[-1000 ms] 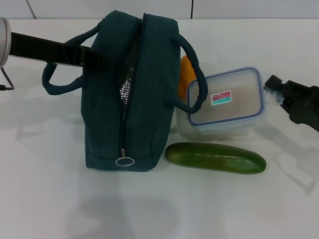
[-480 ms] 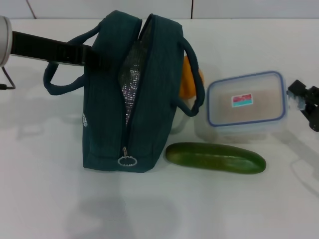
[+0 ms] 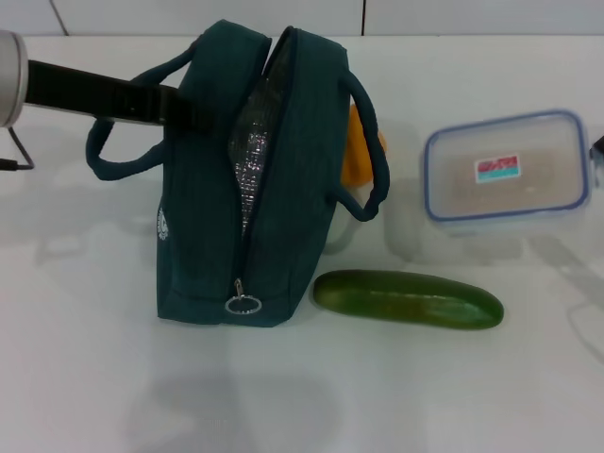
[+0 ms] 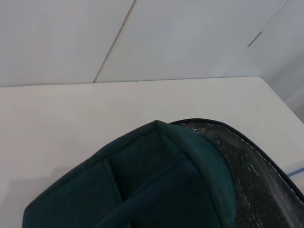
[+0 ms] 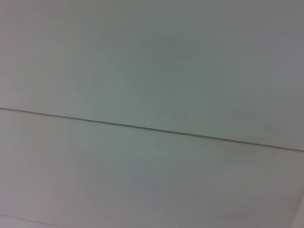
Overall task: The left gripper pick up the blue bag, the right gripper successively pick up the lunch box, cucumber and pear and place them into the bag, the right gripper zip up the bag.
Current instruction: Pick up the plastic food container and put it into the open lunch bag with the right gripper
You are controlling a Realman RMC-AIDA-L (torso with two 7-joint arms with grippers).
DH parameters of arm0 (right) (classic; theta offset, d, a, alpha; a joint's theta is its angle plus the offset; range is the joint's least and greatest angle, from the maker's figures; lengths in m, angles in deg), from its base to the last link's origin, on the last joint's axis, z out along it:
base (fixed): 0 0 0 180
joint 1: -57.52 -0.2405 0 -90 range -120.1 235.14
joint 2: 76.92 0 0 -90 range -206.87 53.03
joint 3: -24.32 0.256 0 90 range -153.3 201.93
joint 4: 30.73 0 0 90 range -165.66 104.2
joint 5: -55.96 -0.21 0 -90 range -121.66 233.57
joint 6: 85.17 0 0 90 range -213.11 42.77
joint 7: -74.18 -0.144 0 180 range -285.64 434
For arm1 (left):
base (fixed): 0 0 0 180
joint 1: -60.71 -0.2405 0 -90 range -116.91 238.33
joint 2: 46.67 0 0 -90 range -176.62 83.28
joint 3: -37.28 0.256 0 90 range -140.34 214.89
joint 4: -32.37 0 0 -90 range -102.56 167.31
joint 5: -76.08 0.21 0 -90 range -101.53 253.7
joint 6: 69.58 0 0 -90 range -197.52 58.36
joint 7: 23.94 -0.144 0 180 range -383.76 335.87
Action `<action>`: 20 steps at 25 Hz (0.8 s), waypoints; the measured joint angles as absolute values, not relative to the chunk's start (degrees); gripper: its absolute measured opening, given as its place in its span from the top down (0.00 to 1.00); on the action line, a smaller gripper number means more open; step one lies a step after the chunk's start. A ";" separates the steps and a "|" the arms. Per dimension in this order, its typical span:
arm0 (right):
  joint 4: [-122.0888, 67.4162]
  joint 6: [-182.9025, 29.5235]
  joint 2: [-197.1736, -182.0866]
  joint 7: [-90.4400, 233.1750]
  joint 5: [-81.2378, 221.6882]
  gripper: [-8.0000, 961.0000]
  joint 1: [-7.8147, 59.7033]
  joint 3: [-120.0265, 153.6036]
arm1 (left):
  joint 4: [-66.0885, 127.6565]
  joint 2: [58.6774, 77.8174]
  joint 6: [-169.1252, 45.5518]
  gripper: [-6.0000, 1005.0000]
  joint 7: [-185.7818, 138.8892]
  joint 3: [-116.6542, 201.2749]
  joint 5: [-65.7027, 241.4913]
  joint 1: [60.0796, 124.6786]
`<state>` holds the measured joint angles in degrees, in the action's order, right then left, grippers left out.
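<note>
The left gripper (image 3: 184, 111) is seen at the upper left of the head view, its black arm reaching in from the left edge to the bag's side by the handle; whether its fingers are spread or pinched cannot be told. The right gripper (image 3: 597, 151) is barely visible at the right edge, touching the lunch box (image 3: 507, 173), which appears raised at the upper right. The blue bag (image 3: 247, 179) stands left of centre, its zipper partly open and foil lining exposed. The pear (image 3: 357, 146) is half hidden behind it. The cucumber (image 3: 408, 298) lies on the white table (image 3: 85, 377), lower centre-right.
</note>
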<state>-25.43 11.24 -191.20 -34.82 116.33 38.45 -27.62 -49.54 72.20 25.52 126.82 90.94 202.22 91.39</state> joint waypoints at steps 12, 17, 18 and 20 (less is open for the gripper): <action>-25.27 16.45 -191.97 -39.02 113.37 0.89 34.99 -27.45 | -49.54 72.34 25.29 0.95 126.71 91.39 202.43 92.29; -25.67 17.50 -192.20 -39.87 111.70 0.89 33.93 -27.45 | -49.21 72.33 25.27 0.95 126.59 91.42 202.61 92.68; -25.75 17.53 -192.21 -39.87 111.61 0.89 33.86 -27.45 | -49.16 72.33 25.26 0.95 126.56 91.42 202.62 92.73; -25.99 17.53 -192.22 -39.88 111.48 0.89 33.81 -27.45 | -49.11 72.33 25.25 0.95 126.53 91.42 202.69 92.76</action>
